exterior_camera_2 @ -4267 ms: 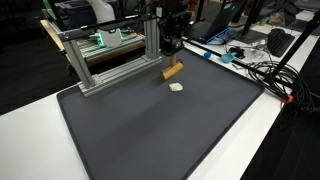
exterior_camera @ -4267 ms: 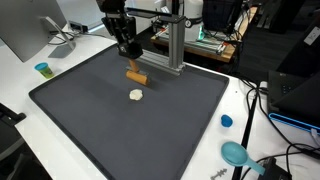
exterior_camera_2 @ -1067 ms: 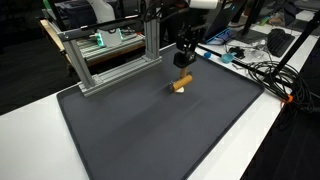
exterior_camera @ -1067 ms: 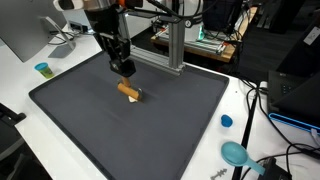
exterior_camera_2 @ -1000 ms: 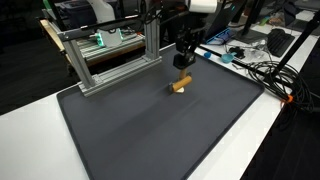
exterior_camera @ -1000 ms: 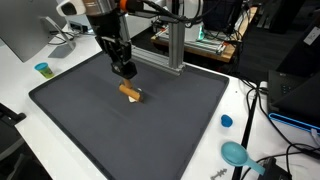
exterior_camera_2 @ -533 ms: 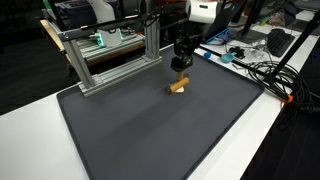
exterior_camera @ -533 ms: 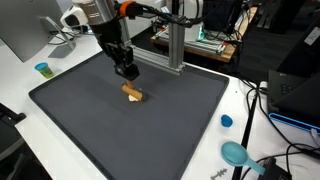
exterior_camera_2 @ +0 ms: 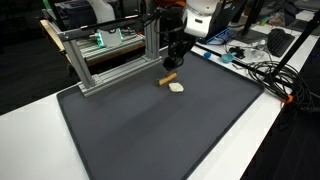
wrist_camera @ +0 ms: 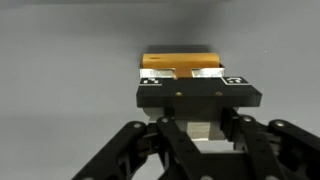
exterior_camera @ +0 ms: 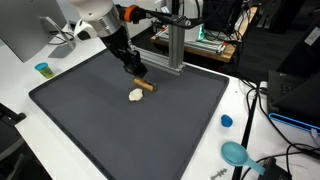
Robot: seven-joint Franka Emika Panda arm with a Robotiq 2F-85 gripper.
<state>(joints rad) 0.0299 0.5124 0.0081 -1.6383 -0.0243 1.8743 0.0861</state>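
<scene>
Gripper (exterior_camera: 141, 78) is closed tight on the brown wooden roller (exterior_camera: 147, 88). The roller is low over the dark mat (exterior_camera: 100, 125), just beside the pale lump (exterior_camera: 136, 95), and not yet released.

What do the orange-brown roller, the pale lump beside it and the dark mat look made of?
The orange-brown roller: likely wood, matt, with a curved surface and round ends. The pale lump: unclear, perhaps foam or dough; irregular and dull. The dark mat: seemingly rubber or fabric, matt, with no glare.

Robotics lab: aluminium-profile frame (exterior_camera: 176, 45), tangled cables (exterior_camera_2: 264, 72), monitor (exterior_camera: 24, 36) and electronics (exterior_camera: 208, 40) around a dark bench mat (exterior_camera: 150, 135).
</scene>
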